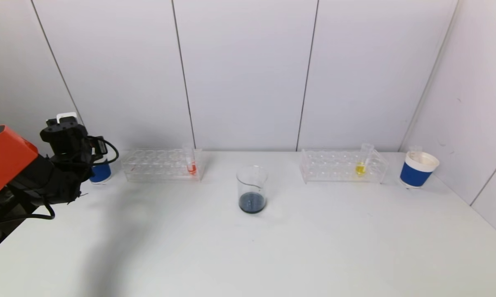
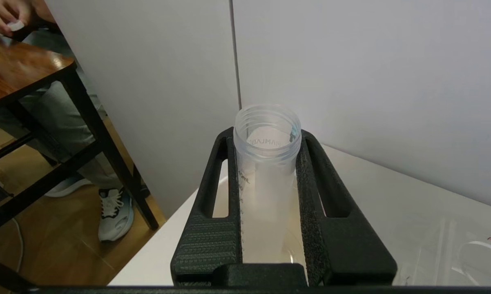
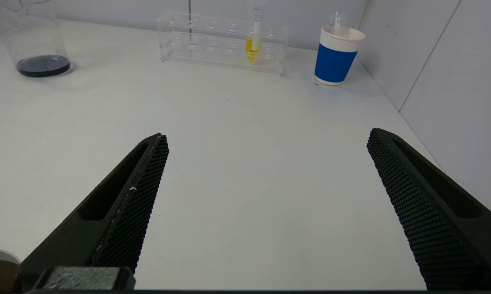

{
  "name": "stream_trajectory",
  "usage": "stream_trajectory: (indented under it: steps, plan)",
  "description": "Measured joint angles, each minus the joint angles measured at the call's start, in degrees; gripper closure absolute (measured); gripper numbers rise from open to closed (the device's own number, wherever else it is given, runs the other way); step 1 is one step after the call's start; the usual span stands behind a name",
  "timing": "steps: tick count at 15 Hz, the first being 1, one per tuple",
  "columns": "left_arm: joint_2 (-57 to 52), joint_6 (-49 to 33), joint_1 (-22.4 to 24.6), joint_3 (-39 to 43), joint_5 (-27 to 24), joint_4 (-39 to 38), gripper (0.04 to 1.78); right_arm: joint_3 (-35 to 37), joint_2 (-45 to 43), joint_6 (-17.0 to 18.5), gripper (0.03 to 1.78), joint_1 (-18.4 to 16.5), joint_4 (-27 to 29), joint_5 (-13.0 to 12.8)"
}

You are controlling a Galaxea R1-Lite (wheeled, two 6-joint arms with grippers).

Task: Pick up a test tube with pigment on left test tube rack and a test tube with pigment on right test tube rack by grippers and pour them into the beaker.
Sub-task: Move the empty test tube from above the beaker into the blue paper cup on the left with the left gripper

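Note:
My left gripper [image 2: 267, 136] is shut on a clear, empty test tube [image 2: 266, 192] and holds it upright over the blue paper cup [image 1: 100, 172] at the table's far left; in the head view the gripper [image 1: 85, 161] hides the tube. The left rack [image 1: 161, 165] holds a tube with red pigment [image 1: 191, 163]. The right rack [image 1: 342, 166] holds a tube with yellow pigment [image 1: 360, 164], also seen in the right wrist view [image 3: 252, 45]. The beaker [image 1: 252, 189] stands between the racks with dark liquid in it. My right gripper [image 3: 266, 139] is open and empty above the table, out of the head view.
A second blue paper cup [image 1: 418, 169] stands right of the right rack, near the side wall. White walls close the table's back and right. Past the table's left edge are a wooden table [image 2: 21, 69] and a seated person.

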Motion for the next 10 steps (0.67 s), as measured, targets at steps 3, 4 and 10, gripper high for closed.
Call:
stream_trajectory:
  steps: [3,4,10]
  plan:
    - [0.16,-0.05,0.00,0.13,0.00,-0.06,1.40,0.00,0.00,-0.02,0.04,0.00,0.00,0.02]
    - [0.16,-0.05,0.02,0.16,0.00,-0.06,1.40,0.00,0.00,0.00,0.04,0.00,0.00,0.02]
    - [-0.06,0.00,0.00,0.11,-0.02,-0.06,1.40,0.00,0.00,-0.02,0.04,0.00,0.00,0.02]
